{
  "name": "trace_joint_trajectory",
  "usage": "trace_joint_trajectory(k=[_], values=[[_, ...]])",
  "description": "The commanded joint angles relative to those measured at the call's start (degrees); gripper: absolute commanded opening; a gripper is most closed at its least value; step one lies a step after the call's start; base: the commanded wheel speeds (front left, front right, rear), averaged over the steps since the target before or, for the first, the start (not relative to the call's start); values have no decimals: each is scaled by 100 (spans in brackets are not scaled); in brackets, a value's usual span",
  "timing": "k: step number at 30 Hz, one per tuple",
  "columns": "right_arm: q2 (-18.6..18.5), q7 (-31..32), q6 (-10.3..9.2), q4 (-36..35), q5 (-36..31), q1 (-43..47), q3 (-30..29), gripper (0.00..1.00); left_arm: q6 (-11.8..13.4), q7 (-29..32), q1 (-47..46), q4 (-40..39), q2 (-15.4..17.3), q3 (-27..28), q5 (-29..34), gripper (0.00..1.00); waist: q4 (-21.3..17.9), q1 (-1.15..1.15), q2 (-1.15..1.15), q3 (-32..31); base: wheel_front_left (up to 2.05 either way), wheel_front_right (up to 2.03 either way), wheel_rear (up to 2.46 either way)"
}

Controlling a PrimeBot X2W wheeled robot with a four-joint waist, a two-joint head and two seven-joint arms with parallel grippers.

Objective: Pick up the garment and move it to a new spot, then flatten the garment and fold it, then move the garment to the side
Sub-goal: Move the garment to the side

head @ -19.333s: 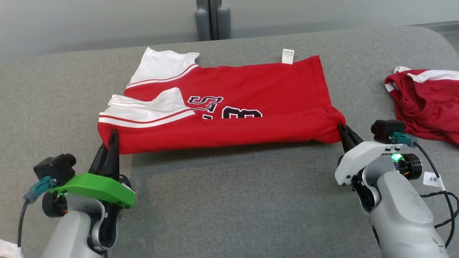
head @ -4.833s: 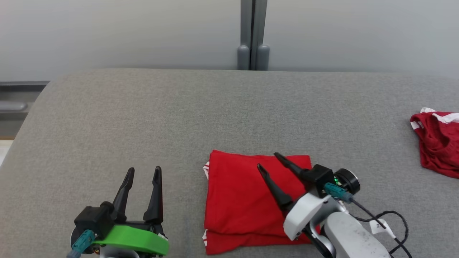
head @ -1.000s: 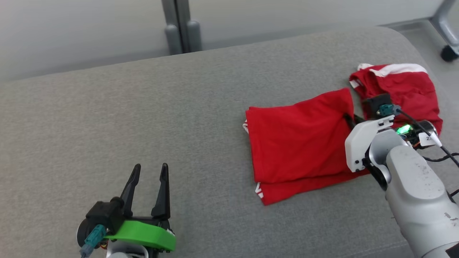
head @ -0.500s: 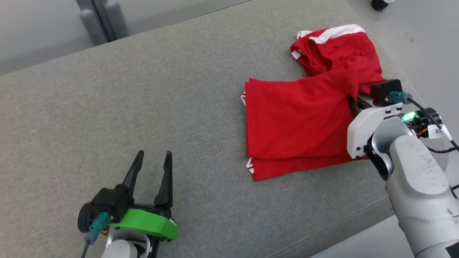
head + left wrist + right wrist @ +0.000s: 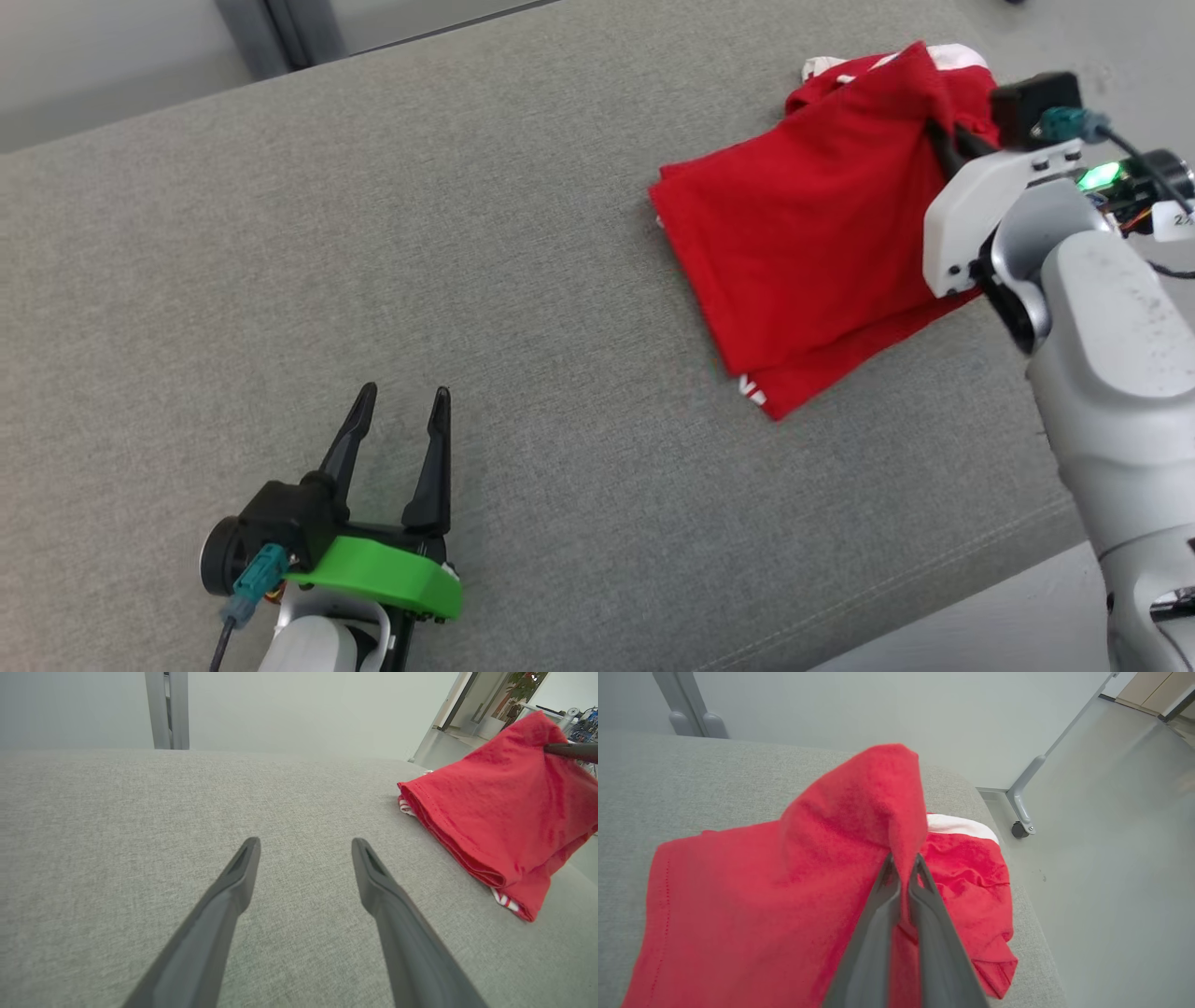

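Supporting surface: a grey fabric-covered worktop (image 5: pixel 373 233) spans the head view. Its rounded corner and near edge are at the robot's right, with pale floor beyond.
Cloth: the garment (image 5: pixel 803 224), folded into a rough rectangle with a plain red side up, lies on the right part of the worktop. Its far right corner is pulled up into a peak while the rest rests on the fabric.
Arm: the pale grey right forearm (image 5: pixel 1111 308) reaches in from the lower right, with a green light lit near its wrist.
Neighbour: the smaller red shorts (image 5: pixel 971 872) with a white band lie just behind the raised corner and partly under it, near the worktop's right end.
Free side: the left tool (image 5: pixel 401 397) sits low over the worktop at the lower left, well apart from the garment. Its fingers are spread wide with nothing between them.
Grip: the right tool (image 5: pixel 903 858) is closed tight, with red cloth of the raised corner pinched between its tips.
Edge: red-white striped trim (image 5: pixel 752 387) peeks out at the fold's near corner.
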Motion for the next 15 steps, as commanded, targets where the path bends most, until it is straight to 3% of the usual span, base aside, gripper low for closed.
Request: trace_joint_trajectory(k=[1,15], values=[[-57,24,-10,101,-2,-162,-56,0,-20,1,-87,8,56,-2,28,100,129,0,0,44,0,0,0],[-1021,-289,-10,1090,-433,-1009,-1063,0,-20,1,-121,-6,68,-80,53,100,684,0,0,259,0,0,0]])
